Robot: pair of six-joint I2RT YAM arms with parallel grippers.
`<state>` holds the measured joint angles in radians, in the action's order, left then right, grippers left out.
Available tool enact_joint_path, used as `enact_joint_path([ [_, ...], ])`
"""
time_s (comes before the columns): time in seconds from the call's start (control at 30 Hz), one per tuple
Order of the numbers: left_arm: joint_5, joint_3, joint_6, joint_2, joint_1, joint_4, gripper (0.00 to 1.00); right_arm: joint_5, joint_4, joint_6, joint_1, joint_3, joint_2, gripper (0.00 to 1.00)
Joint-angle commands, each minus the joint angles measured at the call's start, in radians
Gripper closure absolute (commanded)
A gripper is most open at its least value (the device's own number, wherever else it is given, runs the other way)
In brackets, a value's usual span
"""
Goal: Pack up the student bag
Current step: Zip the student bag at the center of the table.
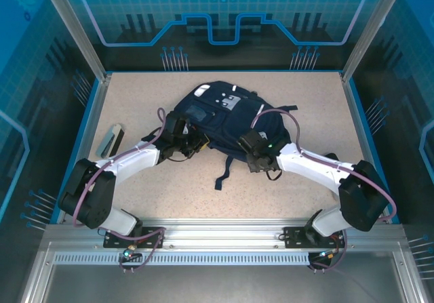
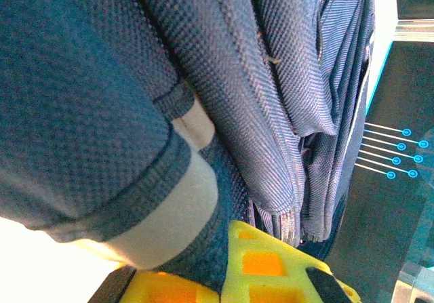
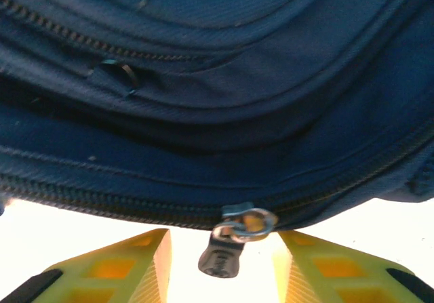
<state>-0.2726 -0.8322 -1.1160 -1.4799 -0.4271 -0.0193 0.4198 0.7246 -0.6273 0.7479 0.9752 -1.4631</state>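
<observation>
The left gripper (image 2: pixel 203 279) clenches a white-trimmed fold of the student bag (image 1: pixel 218 113) (mid-frame from above), while the right gripper (image 3: pixel 222 245) stands parted, fingers flanking the zipper pull (image 3: pixel 221 259) at bottom centre.

Left arm (image 1: pixel 129 160) and right arm (image 1: pixel 312 164) are angling inward, elbows out. Left fingers (image 2: pixel 271 269) are pinching the student bag (image 1: pixel 217 110); right fingers (image 3: pixel 115 269) are standing apart, gripping nothing.

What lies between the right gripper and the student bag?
Right wrist view: the student bag's zipper pull hangs between the right gripper's open fingers, touching neither.
</observation>
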Motion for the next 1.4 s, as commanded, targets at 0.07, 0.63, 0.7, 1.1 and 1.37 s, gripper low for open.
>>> enact_joint_path([
  [0.07,0.017,-0.010,0.039,0.018,0.013,0.013,1.00,0.091,0.030,-0.028,0.006,0.055,-0.034,0.67],
  [0.63,0.043,0.020,0.089,0.041,0.069,-0.029,1.00,0.133,0.163,-0.028,0.019,0.087,-0.061,0.99],
  [0.7,0.053,0.032,0.115,0.044,0.100,-0.047,1.00,0.117,0.169,-0.047,-0.006,0.073,-0.046,0.99],
  [1.1,0.036,0.054,0.212,0.013,0.235,-0.071,1.00,-0.157,0.070,0.048,-0.154,0.032,0.041,0.87],
  [1.37,0.018,-0.044,0.332,-0.067,0.318,-0.105,1.00,-0.443,0.016,0.156,-0.132,0.092,0.012,0.77],
])
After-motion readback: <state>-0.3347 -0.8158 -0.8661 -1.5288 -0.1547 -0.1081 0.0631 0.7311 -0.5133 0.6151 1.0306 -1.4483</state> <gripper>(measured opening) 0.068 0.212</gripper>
